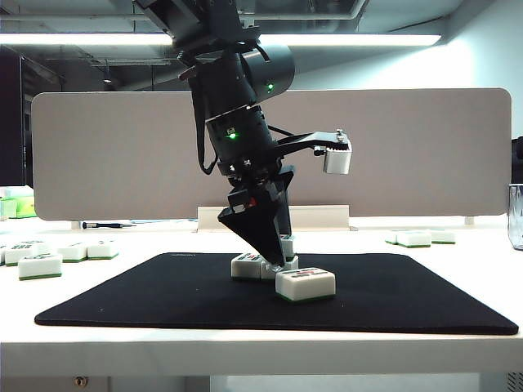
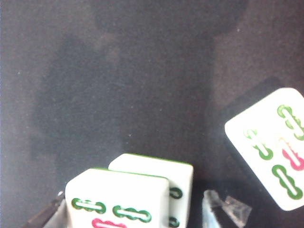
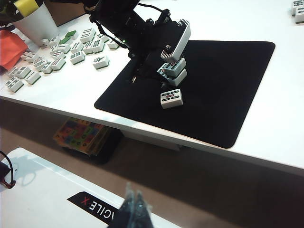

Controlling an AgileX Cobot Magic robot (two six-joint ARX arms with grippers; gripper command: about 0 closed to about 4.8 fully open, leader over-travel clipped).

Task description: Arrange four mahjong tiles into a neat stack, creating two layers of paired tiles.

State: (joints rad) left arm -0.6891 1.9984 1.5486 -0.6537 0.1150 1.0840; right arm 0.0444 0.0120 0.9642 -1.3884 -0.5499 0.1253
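On the black mat (image 1: 392,294), two mahjong tiles lie side by side (image 1: 245,265) and a third (image 1: 288,242) rests on top of them. The fourth mahjong tile (image 1: 305,283) lies loose, face up, just in front. My left gripper (image 1: 274,255) points down over the stack. In the left wrist view its clear fingers (image 2: 223,209) stand open on either side of the top tile (image 2: 118,199), with a gap on one side. A lower tile (image 2: 161,173) shows behind it and the loose tile (image 2: 275,147) off to the side. My right gripper (image 3: 135,203) hangs shut, off the table.
Spare tiles lie on the white table left of the mat (image 1: 41,263) and at the back right (image 1: 421,238). A clear glass (image 1: 516,216) stands at the right edge. A grey partition (image 1: 409,147) closes the back. A white cup (image 3: 38,21) stands by the spare tiles.
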